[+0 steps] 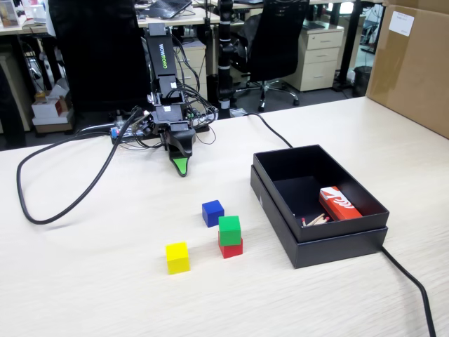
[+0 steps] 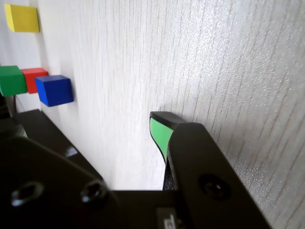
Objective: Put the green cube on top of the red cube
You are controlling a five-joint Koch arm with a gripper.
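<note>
The green cube (image 1: 229,229) sits squarely on top of the red cube (image 1: 231,248) near the middle of the table in the fixed view. The wrist view, which lies on its side, shows both at its left edge, the green cube (image 2: 12,80) against the red cube (image 2: 34,78). My gripper (image 1: 182,166) is folded back by the arm's base, well behind the stack, tip down at the table. In the wrist view the gripper (image 2: 88,126) is open, with bare table between the green-padded fingertip (image 2: 159,131) and the dark jaw on the left. It holds nothing.
A blue cube (image 1: 212,213) stands just behind the stack and a yellow cube (image 1: 177,258) to its left. An open black box (image 1: 319,235) at the right holds a red-and-white carton (image 1: 339,203). Black cables (image 1: 63,203) loop at left and trail past the box.
</note>
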